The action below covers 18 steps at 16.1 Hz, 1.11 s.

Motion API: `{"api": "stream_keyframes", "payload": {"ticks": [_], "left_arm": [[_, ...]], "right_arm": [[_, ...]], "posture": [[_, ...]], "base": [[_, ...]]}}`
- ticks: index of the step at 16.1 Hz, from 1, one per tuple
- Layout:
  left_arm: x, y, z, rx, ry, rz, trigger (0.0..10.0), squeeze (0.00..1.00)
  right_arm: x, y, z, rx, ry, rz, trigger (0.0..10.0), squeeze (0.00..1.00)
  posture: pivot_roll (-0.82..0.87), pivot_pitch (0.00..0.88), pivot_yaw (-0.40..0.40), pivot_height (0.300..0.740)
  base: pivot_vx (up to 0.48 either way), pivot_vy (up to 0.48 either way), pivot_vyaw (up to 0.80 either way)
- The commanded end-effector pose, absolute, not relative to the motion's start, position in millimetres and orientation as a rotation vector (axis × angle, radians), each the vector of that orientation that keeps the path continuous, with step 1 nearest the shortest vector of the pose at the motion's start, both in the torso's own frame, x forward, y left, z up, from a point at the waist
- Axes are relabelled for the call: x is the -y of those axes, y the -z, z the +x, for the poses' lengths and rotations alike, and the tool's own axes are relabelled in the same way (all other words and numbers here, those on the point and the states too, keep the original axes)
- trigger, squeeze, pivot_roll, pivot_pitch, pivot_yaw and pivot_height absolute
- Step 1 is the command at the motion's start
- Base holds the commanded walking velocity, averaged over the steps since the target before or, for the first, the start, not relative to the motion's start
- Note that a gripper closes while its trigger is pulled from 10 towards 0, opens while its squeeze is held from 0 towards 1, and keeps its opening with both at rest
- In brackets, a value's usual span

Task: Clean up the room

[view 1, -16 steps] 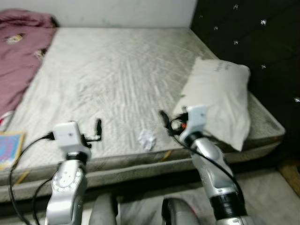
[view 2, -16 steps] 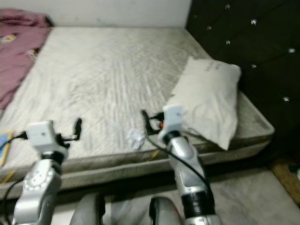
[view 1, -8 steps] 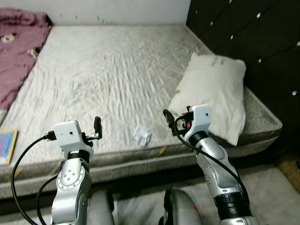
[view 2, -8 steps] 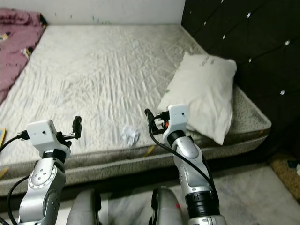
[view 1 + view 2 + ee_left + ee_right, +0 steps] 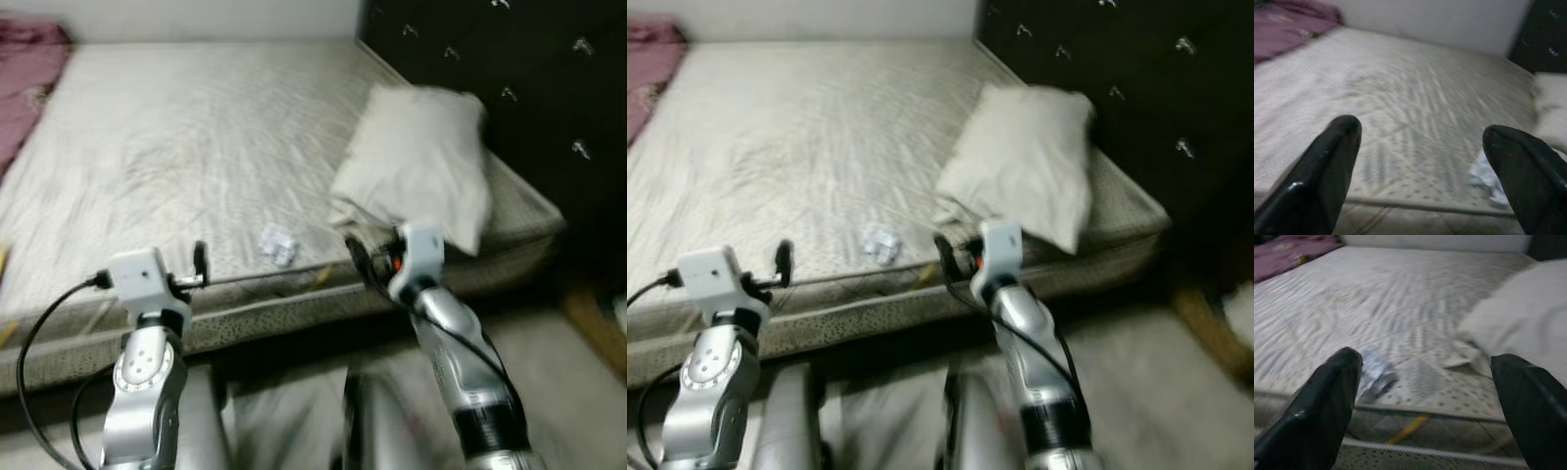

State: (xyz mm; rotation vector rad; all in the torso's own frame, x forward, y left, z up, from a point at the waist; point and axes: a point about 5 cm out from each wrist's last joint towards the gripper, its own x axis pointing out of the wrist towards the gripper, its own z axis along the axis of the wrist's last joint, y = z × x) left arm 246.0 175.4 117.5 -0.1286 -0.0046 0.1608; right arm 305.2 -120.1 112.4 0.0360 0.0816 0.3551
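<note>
A purple blanket (image 5: 29, 59) lies bunched at the bed's far left corner. The left gripper (image 5: 1420, 161) hovers at the near edge of the bare mattress (image 5: 196, 127), jaws apart and empty. A crumpled white paper scrap (image 5: 277, 243) sits on the mattress near that edge, between the two arms. The right gripper (image 5: 1425, 401) hovers just beside it, jaws apart. A white pillow (image 5: 421, 162) rests at right against the dark headboard (image 5: 509, 88)
</note>
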Motion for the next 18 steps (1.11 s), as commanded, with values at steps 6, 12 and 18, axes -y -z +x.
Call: {"api": "stream_keyframes", "payload": {"ticks": [6,12,18], "left_arm": [[-176.9,-116.1,240.2,-0.042,-0.144,-0.119,10.0,0.00],[-169.2,-119.8,243.2,-0.029,-0.069,-0.137,10.0,0.00],[-168.1,-119.8,243.4,-0.032,-0.068,-0.142,10.0,0.00]], "right_arm": [[110.2,-111.0,302.8,-0.111,-0.415,0.042,10.0,0.00],[104.3,-112.5,303.8,-0.104,-0.450,0.036,10.0,0.00],[98.0,-116.7,301.8,-0.082,-0.482,0.051,10.0,0.00]], "posture": [[-0.06,0.096,-0.068,0.556],[-0.06,0.113,-0.069,0.556],[-0.06,0.113,-0.069,0.556]], "base": [[0.000,0.000,0.33],[0.067,0.000,0.00],[0.459,0.000,0.36]]}}
